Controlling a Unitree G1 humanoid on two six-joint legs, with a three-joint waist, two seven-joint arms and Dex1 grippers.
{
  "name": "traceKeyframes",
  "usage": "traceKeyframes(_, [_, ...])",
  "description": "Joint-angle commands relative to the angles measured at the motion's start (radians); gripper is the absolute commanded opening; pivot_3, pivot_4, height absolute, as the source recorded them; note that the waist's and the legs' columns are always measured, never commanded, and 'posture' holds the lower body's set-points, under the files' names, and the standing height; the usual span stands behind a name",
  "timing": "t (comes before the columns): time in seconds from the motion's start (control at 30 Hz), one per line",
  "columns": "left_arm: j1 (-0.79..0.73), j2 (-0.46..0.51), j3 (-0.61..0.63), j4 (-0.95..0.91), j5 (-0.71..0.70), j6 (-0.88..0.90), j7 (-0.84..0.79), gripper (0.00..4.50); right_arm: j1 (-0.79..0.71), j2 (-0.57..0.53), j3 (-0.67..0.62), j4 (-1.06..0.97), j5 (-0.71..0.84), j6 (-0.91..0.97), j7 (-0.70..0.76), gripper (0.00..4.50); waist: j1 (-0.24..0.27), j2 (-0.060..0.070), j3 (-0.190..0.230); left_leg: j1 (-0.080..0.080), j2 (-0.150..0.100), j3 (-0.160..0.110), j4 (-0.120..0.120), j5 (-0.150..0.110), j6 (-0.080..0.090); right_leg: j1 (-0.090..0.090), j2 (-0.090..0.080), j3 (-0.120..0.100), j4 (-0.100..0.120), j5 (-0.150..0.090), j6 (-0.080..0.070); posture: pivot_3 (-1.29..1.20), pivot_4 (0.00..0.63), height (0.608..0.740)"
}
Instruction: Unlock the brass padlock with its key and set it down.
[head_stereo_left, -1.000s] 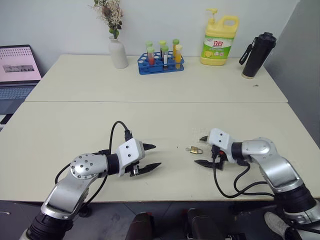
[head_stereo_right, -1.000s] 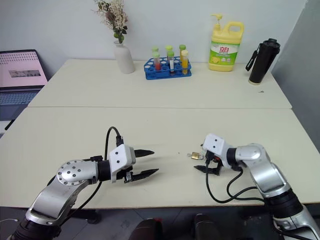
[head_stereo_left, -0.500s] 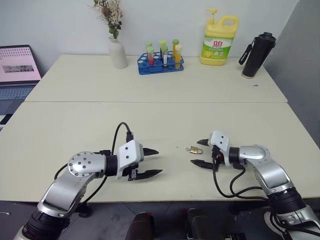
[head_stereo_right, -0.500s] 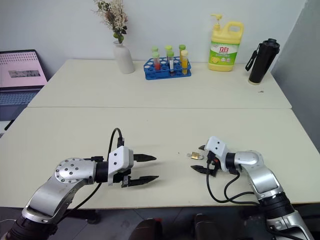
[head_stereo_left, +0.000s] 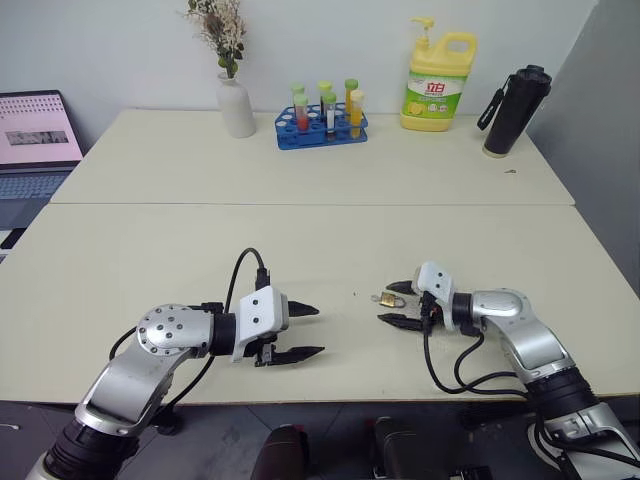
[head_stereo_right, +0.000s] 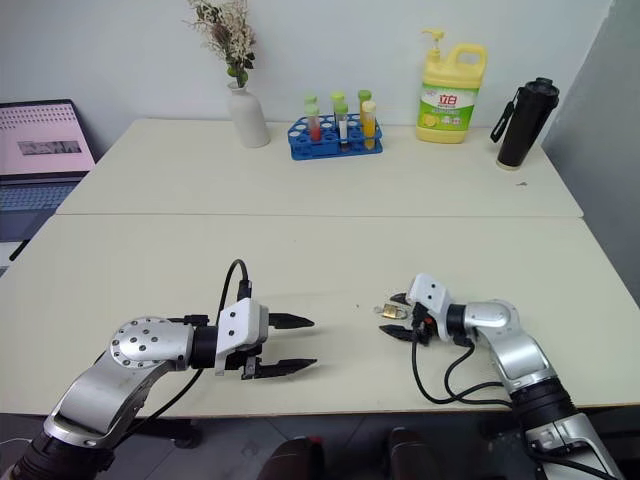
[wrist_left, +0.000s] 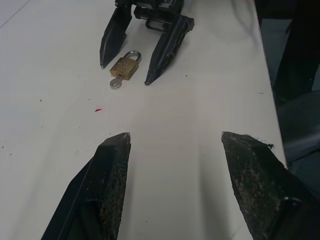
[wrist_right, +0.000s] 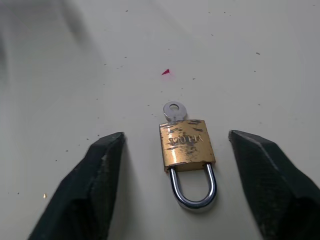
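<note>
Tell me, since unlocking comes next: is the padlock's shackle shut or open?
Shut: the padlock lies flat, both shackle legs seated in its body, key inserted.

padlock (wrist_right: 187, 145) flat on table (head_stereo_left: 150, 250) — between right pincer's (head_stereo_left: 394, 304) fingers, key (wrist_right: 173, 111) in it

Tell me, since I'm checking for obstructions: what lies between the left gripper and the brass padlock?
Bare tabletop, apart from a tiny red speck, as the left wrist view shows. The left gripper faces the brass padlock, which lies between the right gripper's open fingers.
</note>
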Motion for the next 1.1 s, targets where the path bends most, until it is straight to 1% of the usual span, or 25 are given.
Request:
traceKeyframes(0.03, [-0.003,0.006,0.000,-0.029,0.000,-0.015,0.000,3.08,0.002,-0.022,0.007,0.020,-0.033,0.000,-0.004,2.19,0.000,0.000,0.000,0.000,0.000,0.000,0.000,0.000,0.000,0.000,0.000,0.000,0.000,0.000,0.000,0.00,0.150,0.740])
traceKeyframes(0.13, [-0.010,0.003,0.000,-0.024,-0.001,-0.011,0.003,3.08,0.006,-0.025,0.017,0.017,-0.032,0.010,0.007,1.09,0.000,0.000,0.000,0.000,0.000,0.000,0.000,0.000,0.000,0.000,0.000,0.000,0.000,0.000,0.000,0.00,0.150,0.740])
traceKeyframes(0.17, [-0.014,-0.001,0.000,-0.018,0.003,-0.013,0.008,3.08,0.001,-0.030,0.024,0.016,-0.047,-0.009,0.002,0.94,0.000,0.000,-0.001,0.001,0.000,0.000,0.000,0.000,0.000,0.001,0.000,0.000,0.000,0.000,0.000,0.00,0.150,0.740])
traceKeyframes(0.33, [-0.024,-0.014,0.009,-0.010,-0.006,0.000,0.023,3.08,-0.021,-0.039,0.028,-0.020,-0.070,-0.050,-0.010,0.94,0.000,0.000,-0.001,0.001,0.000,0.000,0.000,0.000,0.000,0.001,0.000,0.000,0.000,0.000,0.000,0.00,0.150,0.740])
traceKeyframes(0.4, [-0.018,-0.022,0.012,-0.009,-0.010,0.008,0.037,3.08,-0.026,-0.070,0.042,-0.082,-0.119,-0.142,-0.005,0.94,0.001,0.000,0.000,0.001,0.000,0.000,0.000,0.000,0.000,0.001,0.000,0.000,0.000,0.000,0.000,0.00,0.150,0.740])
traceKeyframes(0.53, [-0.013,-0.045,0.055,0.000,-0.088,0.074,0.049,3.08,-0.025,-0.103,0.042,-0.250,-0.199,-0.246,-0.050,0.94,0.001,0.000,0.000,-0.001,0.000,0.000,0.000,0.000,0.000,-0.001,0.000,0.000,0.000,0.000,0.000,0.00,0.150,0.740])
traceKeyframes(0.57, [-0.020,-0.052,0.077,0.003,-0.132,0.108,0.047,3.08,-0.032,-0.123,0.043,-0.272,-0.285,-0.346,-0.109,0.94,0.000,0.000,0.000,-0.001,0.000,0.000,0.000,0.000,0.000,-0.001,0.000,0.000,0.000,0.000,0.000,0.00,0.150,0.740])
traceKeyframes(0.6, [-0.033,-0.055,0.099,0.016,-0.165,0.137,0.045,3.08,-0.053,-0.158,0.050,-0.288,-0.417,-0.522,-0.194,0.94,0.000,0.001,0.000,-0.001,0.001,0.000,0.000,0.000,0.000,-0.001,0.000,0.000,0.000,0.000,0.000,0.00,0.150,0.740])
traceKeyframes(0.63, [-0.043,-0.055,0.112,0.026,-0.187,0.155,0.045,3.08,-0.068,-0.182,0.056,-0.292,-0.511,-0.648,-0.259,0.94,0.000,0.001,0.000,-0.001,0.001,0.000,0.000,0.000,0.000,-0.001,0.000,0.000,0.000,0.000,0.000,0.00,0.150,0.740])
traceKeyframes(0.67, [-0.064,-0.059,0.124,0.037,-0.212,0.171,0.042,3.08,-0.077,-0.185,0.044,-0.296,-0.558,-0.712,-0.316,0.94,0.001,0.001,0.001,-0.001,0.000,0.000,0.000,0.000,0.000,-0.002,0.000,-0.001,0.000,0.000,0.000,0.00,0.150,0.740])
traceKeyframes(0.73, [-0.106,-0.067,0.138,0.048,-0.256,0.208,0.044,3.08,-0.078,-0.176,0.023,-0.285,-0.575,-0.738,-0.377,0.94,0.001,-0.001,0.000,-0.001,0.000,0.001,0.000,0.000,0.000,-0.002,0.000,-0.001,0.000,0.000,0.000,0.00,0.150,0.740])
traceKeyframes(0.83, [-0.157,-0.081,0.154,0.061,-0.311,0.266,0.056,3.08,-0.075,-0.168,0.011,-0.263,-0.588,-0.759,-0.421,0.94,0.002,-0.001,-0.001,-0.001,0.000,0.001,0.000,0.000,0.000,-0.001,0.000,0.000,0.000,0.000,0.000,0.00,0.150,0.740])
traceKeyframes(1.0, [-0.285,-0.106,0.159,0.092,-0.367,0.351,0.086,3.08,-0.089,-0.162,-0.007,-0.255,-0.601,-0.772,-0.465,0.94,0.004,-0.002,-0.001,-0.002,-0.001,0.000,0.001,0.000,0.000,-0.001,0.000,0.000,0.000,0.000,0.000,0.00,0.150,0.740])
traceKeyframes(1.1, [-0.332,-0.114,0.150,0.111,-0.378,0.378,0.092,3.08,-0.093,-0.154,-0.004,-0.263,-0.593,-0.774,-0.469,0.94,0.003,-0.002,-0.001,-0.002,-0.001,0.000,0.001,0.000,0.000,-0.001,0.000,0.000,0.000,0.000,0.000,0.00,0.150,0.740])
